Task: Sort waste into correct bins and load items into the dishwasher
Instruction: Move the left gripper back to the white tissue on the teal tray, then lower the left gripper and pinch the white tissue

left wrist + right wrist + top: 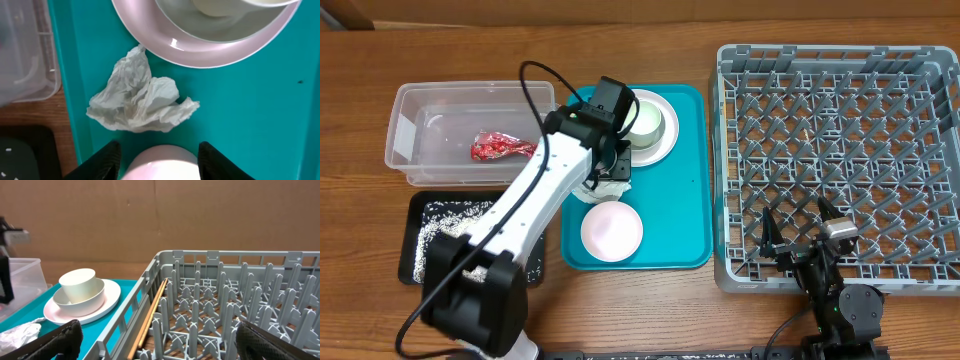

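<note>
Soft, even light falls from above; the overhead view is bright and sharp, with only a faint shadow beside the left arm on the teal tray. In the left wrist view a white glint sits on the plate, the napkin is crisp with grey shading in its folds, and the bowl and dark fingers at the bottom edge are blurred. In the right wrist view the rack is sharp at centre, while the fingers in the lower corners are dark and out of focus.
</note>
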Tool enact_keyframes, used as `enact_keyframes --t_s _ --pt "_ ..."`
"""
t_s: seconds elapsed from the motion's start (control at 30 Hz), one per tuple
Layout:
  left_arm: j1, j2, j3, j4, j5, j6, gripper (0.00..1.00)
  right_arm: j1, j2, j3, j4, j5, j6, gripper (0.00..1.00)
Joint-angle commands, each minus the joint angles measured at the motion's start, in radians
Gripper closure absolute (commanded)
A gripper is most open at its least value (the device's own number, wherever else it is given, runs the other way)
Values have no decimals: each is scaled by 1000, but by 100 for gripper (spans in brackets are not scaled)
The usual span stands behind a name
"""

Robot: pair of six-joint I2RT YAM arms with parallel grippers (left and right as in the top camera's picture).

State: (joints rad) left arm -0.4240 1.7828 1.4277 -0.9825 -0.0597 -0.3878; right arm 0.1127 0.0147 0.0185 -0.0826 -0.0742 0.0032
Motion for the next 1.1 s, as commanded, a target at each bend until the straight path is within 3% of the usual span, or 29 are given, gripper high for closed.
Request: enact_keyframes --t_s 0.0,0.53,1.07 --pt "-3 68 7 10 1 85 47 -3 -11 -11 5 3 2 0" --pt "-3 192 7 54 66 262 39 -3 -11 -11 5 3 2 0" --pt "-2 192 -9 105 41 261 33 -3 -11 -11 5 3 2 0"
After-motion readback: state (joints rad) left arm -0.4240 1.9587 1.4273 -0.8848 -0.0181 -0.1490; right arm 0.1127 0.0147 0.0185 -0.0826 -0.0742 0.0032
